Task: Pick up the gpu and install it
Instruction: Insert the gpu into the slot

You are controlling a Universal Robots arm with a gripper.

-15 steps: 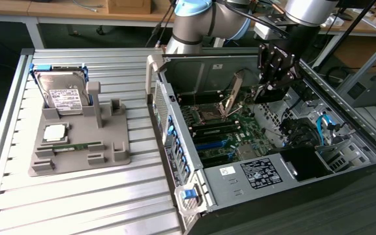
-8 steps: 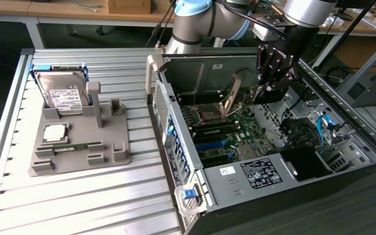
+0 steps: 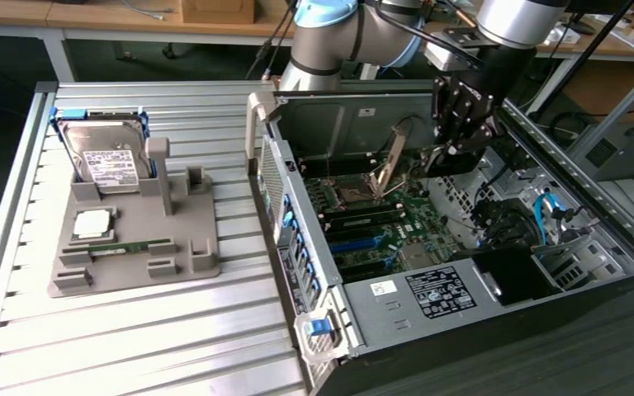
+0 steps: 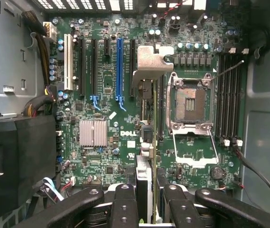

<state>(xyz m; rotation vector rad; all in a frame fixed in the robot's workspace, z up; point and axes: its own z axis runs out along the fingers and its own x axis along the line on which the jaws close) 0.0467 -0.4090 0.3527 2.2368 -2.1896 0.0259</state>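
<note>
Claw (image 3: 441, 157) pinching the gpu (image 3: 392, 161); I'm holding it edge-down inside the open computer case (image 3: 350, 124), just above the motherboard (image 3: 375, 224). On the wrist view, the gpu (image 4: 144, 172) hangs over the slots beside the empty processor socket (image 4: 191, 102).

I can read one word, DELL, in white on the green motherboard (image 4: 111, 159), just beside its silver heatsink (image 4: 93, 132). The hard drive's label (image 3: 113, 165) is too small to read.
</note>
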